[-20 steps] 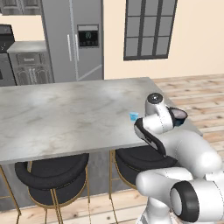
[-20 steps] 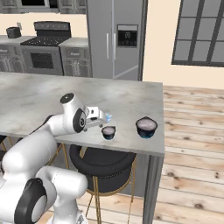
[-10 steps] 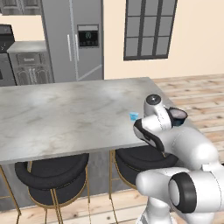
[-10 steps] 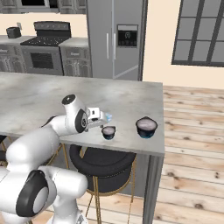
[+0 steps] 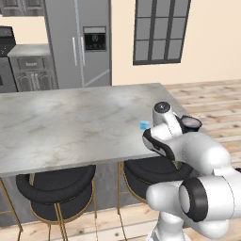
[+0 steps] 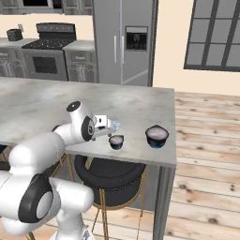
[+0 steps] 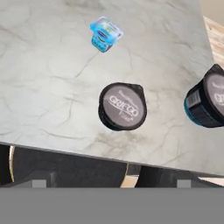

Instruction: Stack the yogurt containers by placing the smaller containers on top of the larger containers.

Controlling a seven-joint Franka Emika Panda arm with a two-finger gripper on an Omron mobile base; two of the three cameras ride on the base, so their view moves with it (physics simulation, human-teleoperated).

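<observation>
Three cups on marble counter [image 7: 39,87]: light-blue cup [image 7: 105,34], dark cup [image 7: 122,106], larger dark tub [image 7: 209,103], apart; gripper [image 6: 108,125] fingers spread wide, empty.

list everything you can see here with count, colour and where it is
small yogurt cup: 1, light blue, on the counter, apart from the dark cups
dark yogurt cups: 2, near-black with pale tops, near the counter's front edge; the second sits apart, toward the counter's end
counter: 1, grey marble, kitchen island
stools: 2, black seats on gold legs, under the counter
fridge: 1, steel grey, back wall
stove: 1, dark, beside the fridge
gripper: 1, open, above the counter near the cups, holding nothing
</observation>
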